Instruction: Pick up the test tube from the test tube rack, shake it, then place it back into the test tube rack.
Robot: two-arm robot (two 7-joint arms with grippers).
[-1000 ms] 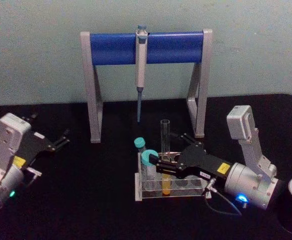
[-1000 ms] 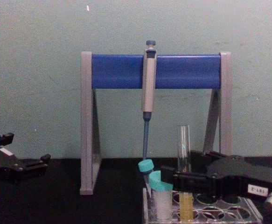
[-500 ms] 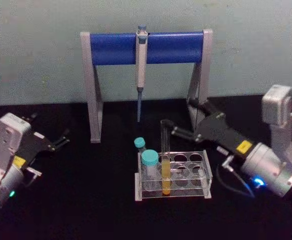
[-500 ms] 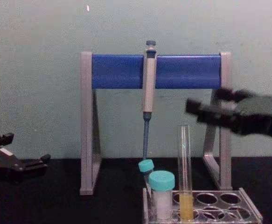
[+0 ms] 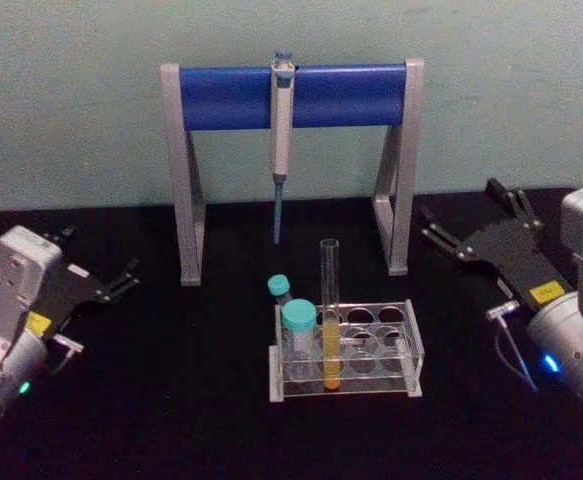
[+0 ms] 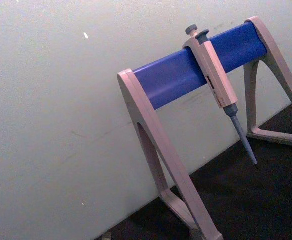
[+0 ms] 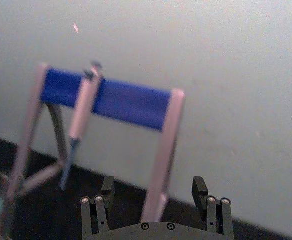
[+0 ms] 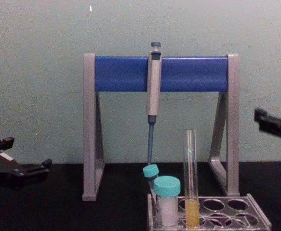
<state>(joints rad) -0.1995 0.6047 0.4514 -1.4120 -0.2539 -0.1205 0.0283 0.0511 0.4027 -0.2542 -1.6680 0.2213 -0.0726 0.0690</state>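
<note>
The long clear glass test tube [image 5: 329, 312], yellow liquid in its base, stands upright in the low transparent plastic rack [image 5: 411, 345], well apart from the wide-open, empty right gripper [image 5: 474, 222], which should keep clear of the tube while the left gripper [image 5: 121, 280] sits parked, also open.

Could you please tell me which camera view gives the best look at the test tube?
The chest view: the test tube stands side-on, upright in the test tube rack, yellow liquid plainly visible. The head view shows it foreshortened from above.
</note>
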